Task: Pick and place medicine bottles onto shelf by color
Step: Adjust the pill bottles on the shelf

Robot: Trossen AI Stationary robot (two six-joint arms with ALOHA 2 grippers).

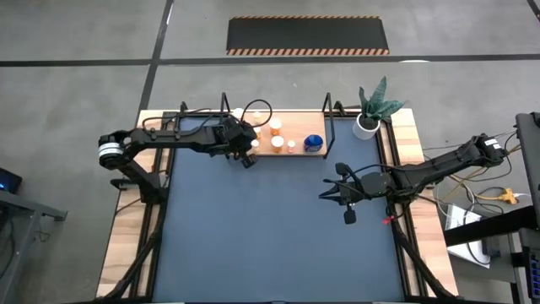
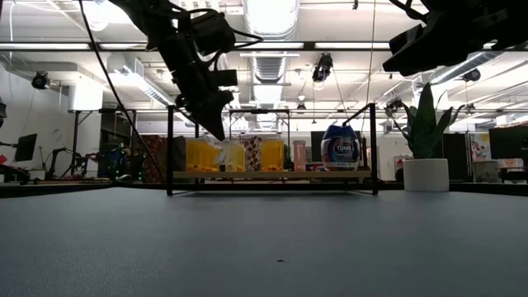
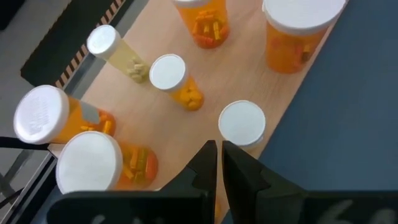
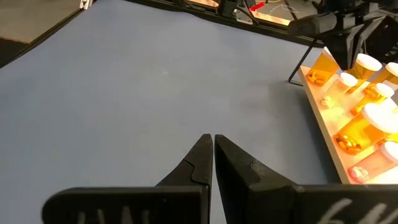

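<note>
You see the bottles (image 3: 239, 122) standing on the shelf (image 1: 291, 153), directly below and ahead of your left gripper (image 3: 217, 163), whose fingers are pressed together and empty. Your right gripper (image 1: 348, 212), also closed and empty, hovers over the mat (image 1: 270, 236), well away from the shelf.

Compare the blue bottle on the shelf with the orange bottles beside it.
The blue bottle has a blue body and blue top; the orange bottles are see-through orange with white caps. In the low view the blue bottle looks wider than most orange bottles. Both stand upright on the shelf.
</note>
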